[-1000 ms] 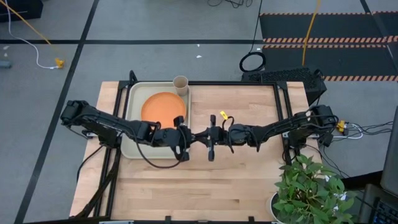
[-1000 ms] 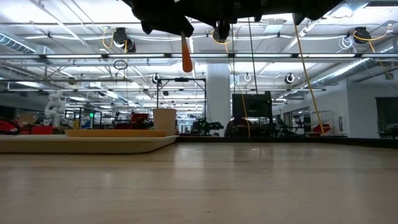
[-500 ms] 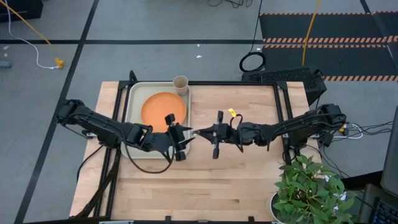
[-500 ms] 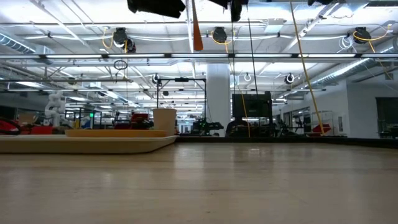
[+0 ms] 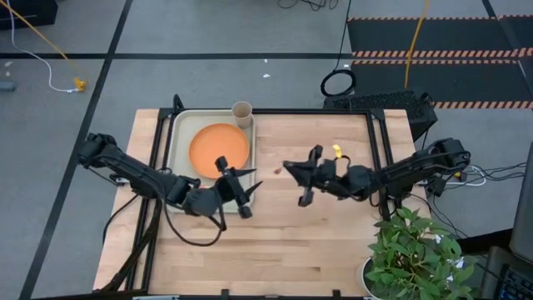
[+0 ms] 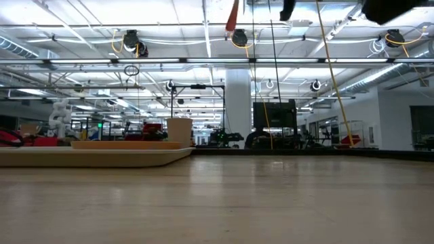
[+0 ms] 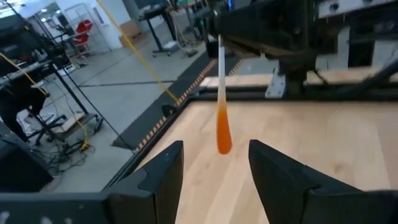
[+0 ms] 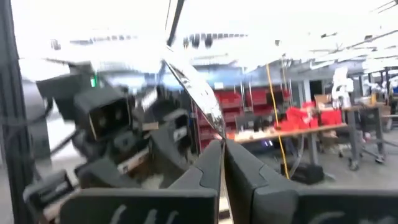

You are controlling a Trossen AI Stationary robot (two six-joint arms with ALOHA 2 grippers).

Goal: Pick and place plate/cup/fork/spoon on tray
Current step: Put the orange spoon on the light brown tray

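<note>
While left claw (image 5: 236, 185) gapes, right claw (image 5: 289, 169) pinches utensil (image 7: 222, 118).

- We see an orange plate (image 5: 220, 144) on a pale beige-green tray (image 5: 177, 150).
- We note a tan cup (image 5: 241, 113).
- We mark an orange-handled utensil (image 7: 222, 106), silver above.

My approach to the tray (image 5: 178, 158) is partly blocked: the plate (image 5: 219, 145) fills its centre, the cup (image 5: 241, 112) its far corner. The bare surface (image 5: 316, 242) appears unobstructed.
</note>
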